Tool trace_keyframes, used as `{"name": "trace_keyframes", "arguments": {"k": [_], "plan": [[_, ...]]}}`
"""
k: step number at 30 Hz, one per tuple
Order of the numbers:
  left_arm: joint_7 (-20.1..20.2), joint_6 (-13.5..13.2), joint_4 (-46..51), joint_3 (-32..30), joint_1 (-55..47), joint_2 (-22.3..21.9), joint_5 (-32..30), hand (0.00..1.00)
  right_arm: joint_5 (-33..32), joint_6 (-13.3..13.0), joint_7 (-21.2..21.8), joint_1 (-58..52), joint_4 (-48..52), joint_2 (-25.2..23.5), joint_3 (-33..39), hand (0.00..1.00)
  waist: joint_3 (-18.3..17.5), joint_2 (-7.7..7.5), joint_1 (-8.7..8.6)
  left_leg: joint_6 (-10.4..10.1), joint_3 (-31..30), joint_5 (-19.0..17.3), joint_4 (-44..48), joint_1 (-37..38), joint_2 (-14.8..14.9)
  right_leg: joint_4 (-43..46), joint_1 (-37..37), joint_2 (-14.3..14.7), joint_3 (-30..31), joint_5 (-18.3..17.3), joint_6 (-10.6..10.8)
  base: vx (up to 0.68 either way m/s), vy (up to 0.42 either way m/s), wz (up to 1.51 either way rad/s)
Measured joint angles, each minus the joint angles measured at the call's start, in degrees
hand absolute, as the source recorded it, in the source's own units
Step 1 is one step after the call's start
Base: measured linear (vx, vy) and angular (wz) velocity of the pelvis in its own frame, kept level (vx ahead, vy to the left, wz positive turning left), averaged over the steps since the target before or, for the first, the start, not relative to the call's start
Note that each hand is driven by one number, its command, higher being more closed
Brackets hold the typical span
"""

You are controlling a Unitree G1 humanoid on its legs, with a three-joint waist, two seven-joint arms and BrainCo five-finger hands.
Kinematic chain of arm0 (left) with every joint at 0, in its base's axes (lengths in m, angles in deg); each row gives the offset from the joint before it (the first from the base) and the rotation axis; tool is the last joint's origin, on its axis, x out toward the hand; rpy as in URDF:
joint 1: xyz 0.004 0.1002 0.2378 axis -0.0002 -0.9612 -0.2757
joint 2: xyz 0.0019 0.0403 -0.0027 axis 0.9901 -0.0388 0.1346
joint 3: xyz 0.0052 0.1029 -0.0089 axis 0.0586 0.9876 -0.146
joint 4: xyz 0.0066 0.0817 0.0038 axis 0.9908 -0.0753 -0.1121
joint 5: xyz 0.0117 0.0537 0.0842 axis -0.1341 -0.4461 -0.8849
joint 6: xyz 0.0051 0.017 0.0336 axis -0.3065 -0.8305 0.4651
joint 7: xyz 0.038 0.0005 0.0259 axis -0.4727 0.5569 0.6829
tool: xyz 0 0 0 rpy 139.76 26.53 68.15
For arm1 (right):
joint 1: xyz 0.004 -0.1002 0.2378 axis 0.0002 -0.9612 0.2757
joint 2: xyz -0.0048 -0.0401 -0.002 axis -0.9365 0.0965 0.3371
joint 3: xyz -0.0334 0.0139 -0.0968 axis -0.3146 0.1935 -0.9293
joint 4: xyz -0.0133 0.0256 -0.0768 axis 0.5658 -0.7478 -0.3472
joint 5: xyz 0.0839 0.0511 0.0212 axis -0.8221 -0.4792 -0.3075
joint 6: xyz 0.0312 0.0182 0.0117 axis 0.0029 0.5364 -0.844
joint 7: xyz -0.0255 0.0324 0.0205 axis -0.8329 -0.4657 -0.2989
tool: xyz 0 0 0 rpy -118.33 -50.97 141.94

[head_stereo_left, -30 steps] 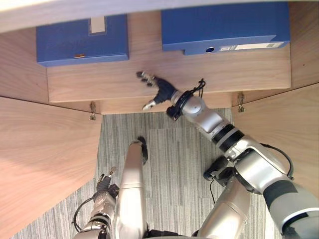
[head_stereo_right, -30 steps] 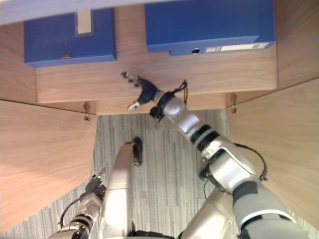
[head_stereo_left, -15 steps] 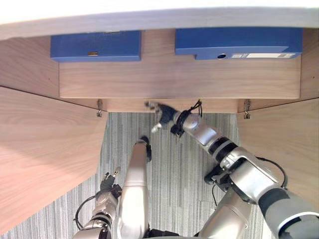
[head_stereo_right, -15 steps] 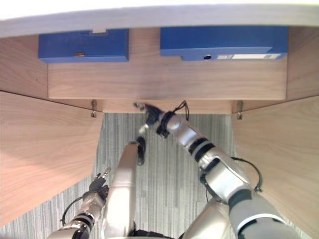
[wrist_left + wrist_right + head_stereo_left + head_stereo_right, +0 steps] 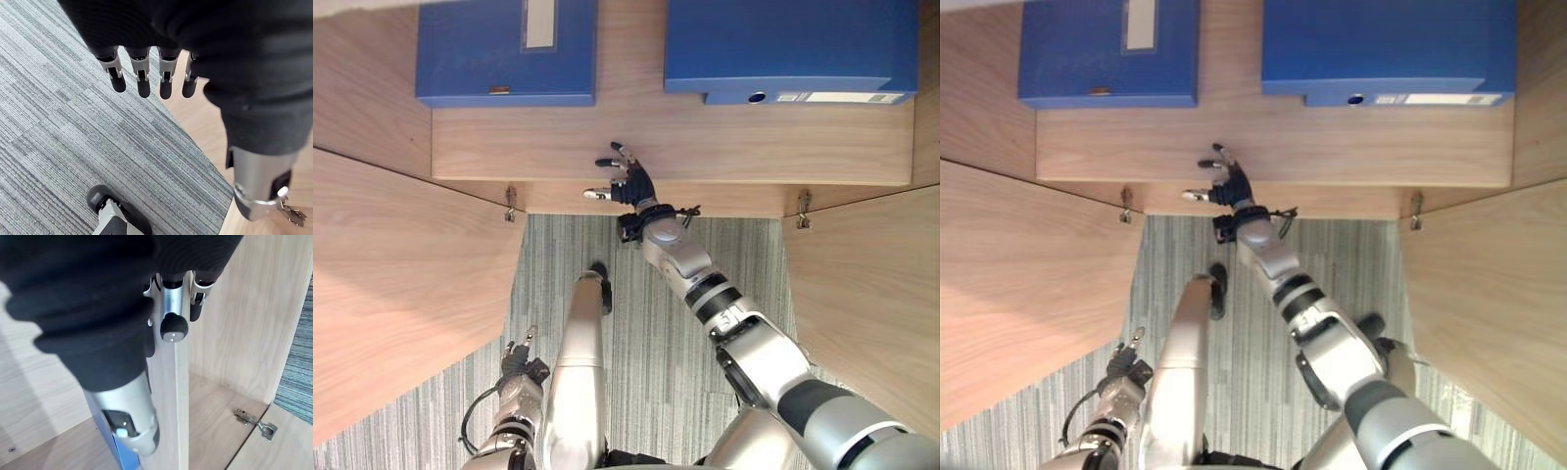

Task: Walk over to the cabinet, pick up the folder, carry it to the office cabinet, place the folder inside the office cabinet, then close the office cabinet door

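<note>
Two blue folders lie flat on the wooden shelf (image 5: 705, 147) of the open cabinet, one at the left (image 5: 506, 54) and a larger one at the right (image 5: 788, 44). My right hand (image 5: 625, 181) reaches over the shelf's front edge between them, open with fingers spread, holding nothing and touching neither folder. In the right wrist view its fingers (image 5: 172, 308) point along a wooden panel, with a strip of blue folder (image 5: 124, 458) below. My left hand (image 5: 521, 364) hangs low at the lower left, open, with its fingers (image 5: 142, 73) straight above the carpet.
Both cabinet doors stand wide open, the left door (image 5: 401, 284) and the right door (image 5: 876, 294) flanking me, on metal hinges (image 5: 511, 204) (image 5: 804, 208). Grey striped carpet (image 5: 646, 284) lies between them.
The camera has tilted, so the whole view shifted. My right hand drew back to the shelf's front edge, then came forward slightly over it again. Both folders stayed put.
</note>
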Motion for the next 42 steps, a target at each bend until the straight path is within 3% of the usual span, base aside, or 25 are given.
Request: {"name": "trace_keyframes", "arguments": {"k": [8, 11, 13, 18, 20, 27, 30, 32, 34, 37, 40, 42], "plan": [[-0.23, 0.06, -0.04, -1.43, -0.50, -1.75, 0.88, 0.00, -0.10, 0.00, 0.34, 1.36, 0.55, 1.14, -2.64, 0.00, 0.08, 1.21, 0.17, -0.39, 0.22, 0.93, 0.10, -1.42, 0.74, 0.58, -1.90, 0.30, 0.41, 0.33, -0.59, 0.00, -0.032, -0.02], [-0.09, 0.07, -0.31, -2.14, -0.60, -1.67, 1.03, 0.00, 0.62, 0.03, 4.71, 1.45, 4.86, 5.57, -13.46, 0.00, 0.08, 1.21, -0.32, -0.41, 0.26, 0.95, 0.10, -1.69, 1.11, 0.35, -2.05, 0.73, 0.41, 0.36, -0.55, 0.04, -0.019, -0.04], [0.57, 0.09, -0.82, -2.14, -0.55, -1.30, 1.00, 0.00, 2.72, -0.36, 10.83, 2.39, 13.03, 9.32, -22.85, 0.00, 0.08, 1.19, -1.03, -0.35, 0.33, 0.89, 0.07, -1.78, 1.21, 0.26, -2.10, 1.04, 0.40, 0.65, -0.82, 0.06, -0.009, -0.01], [1.47, 0.10, -2.21, -2.17, 0.00, -0.83, 0.52, 0.00, 3.57, -3.03, 22.30, 5.64, 21.89, 10.62, -36.17, 0.00, 0.07, 1.05, -1.87, -0.34, 0.85, 0.87, -0.24, -0.70, 1.28, -0.16, -1.46, 1.17, 0.61, 0.65, -0.87, 0.08, -0.007, -0.01], [1.85, 0.11, -2.34, -2.75, 0.07, -0.22, -0.84, 0.00, 5.63, -3.03, 25.98, 5.12, 21.96, 11.74, -39.09, 0.00, 0.28, 0.62, -1.91, -0.65, 1.00, 0.65, -0.40, -0.40, 1.39, -0.33, -1.36, 1.33, 0.73, 0.49, -0.61, 0.05, -0.003, -0.04], [2.07, 0.86, -4.86, -5.32, 0.11, 2.68, -1.67, 0.00, 13.96, -2.19, 29.87, -0.91, 21.97, 17.34, -39.34, 0.00, 0.26, -2.48, -2.43, -0.65, 1.50, 0.65, -1.65, 1.60, 2.31, -2.44, 0.40, 2.91, 0.69, 0.73, -0.24, 0.02, 0.003, -0.09], [2.49, 1.17, -5.19, -6.09, 0.14, 4.05, -2.87, 0.00, 13.74, -1.96, 29.89, -2.29, 25.38, 18.62, -36.81, 0.00, 0.20, -3.49, -2.84, -0.70, 1.70, 0.75, -2.50, 2.08, 2.42, -3.19, 0.61, 3.44, 0.64, 0.78, -0.28, 0.04, 0.000, -0.04], [2.48, 1.20, -5.50, -6.20, 0.14, 4.43, -2.81, 0.00, 10.19, -2.42, 27.78, -4.24, 26.93, 17.97, -29.48, 0.00, 0.21, -3.52, -2.79, -0.68, 1.67, 0.75, -2.52, 2.08, 2.47, -3.29, 0.61, 3.56, 0.44, 0.86, -0.35, 0.06, 0.006, -0.02], [2.36, 1.18, -5.49, -6.18, 0.15, 4.26, -2.62, 0.00, 8.07, -2.61, 23.24, -4.95, 26.84, 16.45, -21.49, 0.00, 0.24, -3.56, -2.75, -0.38, 1.67, 0.93, -2.44, 2.07, 2.56, -3.49, 0.65, 3.69, 0.41, 1.21, -0.73, 0.06, 0.019, -0.03], [1.51, 1.11, -5.11, -5.86, 0.62, 3.15, -1.13, 0.00, 6.90, -5.13, 12.05, -4.62, 26.24, 12.13, -6.64, 0.00, 0.26, -3.60, -2.82, -0.39, 1.66, 0.89, -2.39, 2.18, 2.62, -3.89, 1.05, 3.83, 0.26, 1.57, -0.75, 0.05, 0.026, -0.01], [0.40, 1.10, -4.27, -5.79, 0.67, 2.24, -0.75, 0.00, 6.86, -6.40, 4.76, -3.24, 22.62, 8.44, 0.87, 0.00, 0.27, -3.59, -2.75, -0.55, 1.55, 0.68, -2.44, 2.96, 2.65, -4.21, 2.09, 3.86, -0.08, 1.57, -0.67, 0.05, 0.028, 0.01], [0.09, 1.00, -4.09, -5.80, 0.68, 2.00, -0.77, 0.00, 6.83, -6.40, 2.17, -2.91, 21.69, 6.65, 2.34, 0.00, 0.27, -3.59, -2.73, -0.81, 1.56, 0.50, -2.53, 3.05, 2.65, -4.41, 2.25, 3.87, -0.20, 1.40, -0.39, 0.04, 0.022, 0.00]]}}
